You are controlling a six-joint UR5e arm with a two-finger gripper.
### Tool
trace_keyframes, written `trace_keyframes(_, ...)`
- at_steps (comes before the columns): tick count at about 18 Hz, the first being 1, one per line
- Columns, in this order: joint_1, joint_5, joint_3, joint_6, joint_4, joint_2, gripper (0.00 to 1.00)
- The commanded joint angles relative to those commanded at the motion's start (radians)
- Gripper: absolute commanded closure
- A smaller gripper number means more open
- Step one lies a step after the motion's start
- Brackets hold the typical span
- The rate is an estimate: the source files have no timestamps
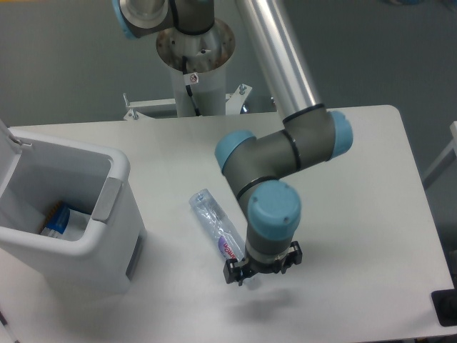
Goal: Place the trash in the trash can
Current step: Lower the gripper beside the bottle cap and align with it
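The clear plastic water bottle (216,229) lies on its side near the middle of the worktop (357,179), a little toward the front edge, its base pointing up-left toward the trash can and its capped end pointing toward the front edge. Lying flat like this, it offers its narrow neck end as the easiest place to take hold, which seems to be why the arm has the gripper (246,275) pointing straight down over that end. The wrist hides most of the fingers from this overhead view; only dark tips show either side of the neck, but they are spread wide above it, not yet pinching it.

The white trash can (114,171) stands at the worktop's left edge with its hinged lid (8,139) swung up and back, leaving the mouth free for a drop from above. Something blue and orange (57,218) already lies at its bottom. No cup is visible on the worktop.

The bottle is not yet lifted, so the step in hand appears to be the grasp itself.
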Motion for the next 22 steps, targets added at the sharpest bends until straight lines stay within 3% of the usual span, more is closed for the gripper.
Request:
trace_keyframes(7,-0.029,0.075,0.002,-0.038,-0.005,-0.031,0.0)
trace_keyframes(11,-0.029,0.078,0.003,-0.04,-0.006,-0.034,0.09)
trace_keyframes(13,-0.032,0.078,0.002,-0.052,-0.006,-0.037,0.2)
trace_keyframes(22,-0.045,0.127,0.003,-0.061,-0.006,-0.054,0.24)
